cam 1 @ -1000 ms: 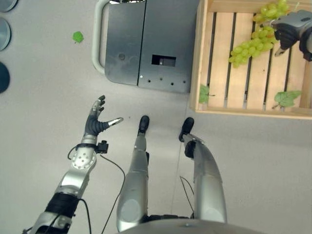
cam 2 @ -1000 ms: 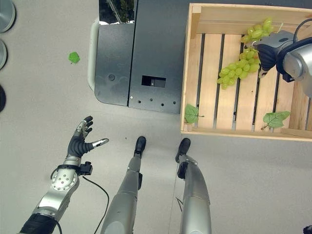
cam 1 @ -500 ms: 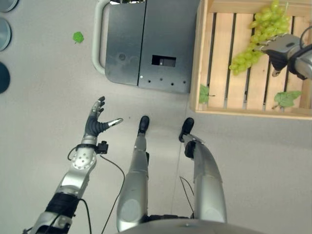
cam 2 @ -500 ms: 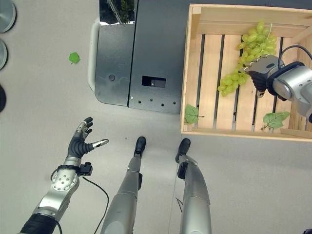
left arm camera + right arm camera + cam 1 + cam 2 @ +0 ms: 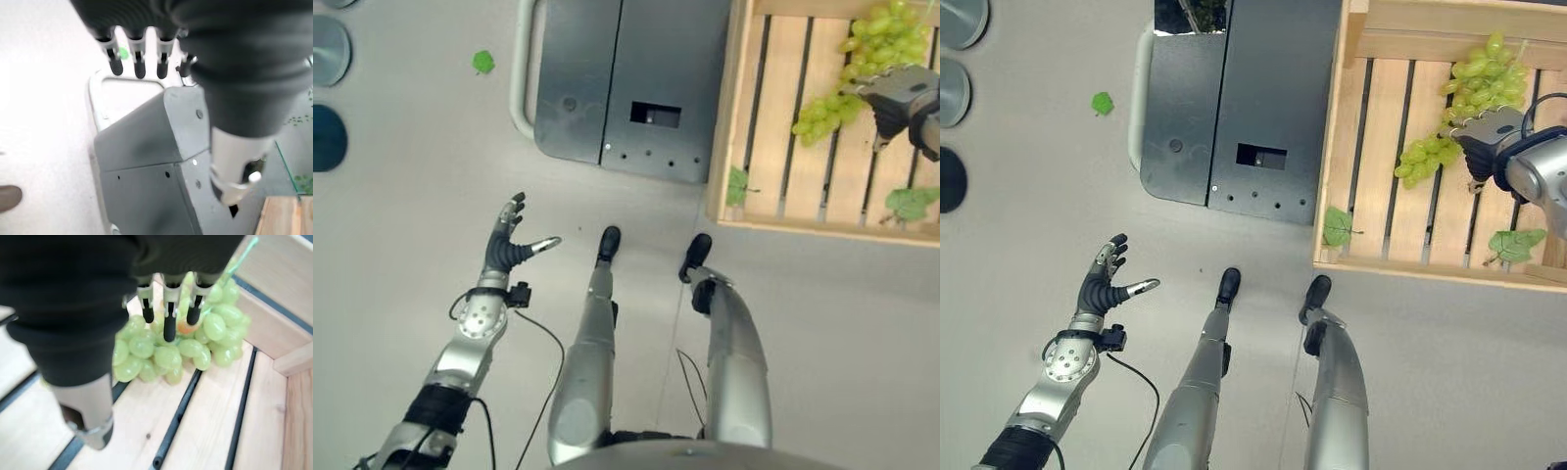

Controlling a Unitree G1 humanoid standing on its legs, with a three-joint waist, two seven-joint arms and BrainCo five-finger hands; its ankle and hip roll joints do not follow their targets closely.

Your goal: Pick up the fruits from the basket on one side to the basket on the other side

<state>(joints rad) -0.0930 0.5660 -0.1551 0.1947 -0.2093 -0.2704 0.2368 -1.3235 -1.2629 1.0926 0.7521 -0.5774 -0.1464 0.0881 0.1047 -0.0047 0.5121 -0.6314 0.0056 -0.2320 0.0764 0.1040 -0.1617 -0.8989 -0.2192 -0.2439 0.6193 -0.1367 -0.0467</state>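
While right hand (image 5: 1482,147) hovers, grapes (image 5: 1469,98) seemingly lie diagonally in crate (image 5: 1342,166).

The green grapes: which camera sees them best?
The right wrist view: the green grapes lie close up on the wooden crate's slats, just past the right hand's straight fingers. Both eye views show them small, partly behind that hand. The left wrist view faces a grey metal box.

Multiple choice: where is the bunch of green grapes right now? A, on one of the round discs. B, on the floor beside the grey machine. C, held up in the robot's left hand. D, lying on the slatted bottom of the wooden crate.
D: the bunch of green grapes lies on the slats inside the wooden crate, with the right hand over it, fingers straight.
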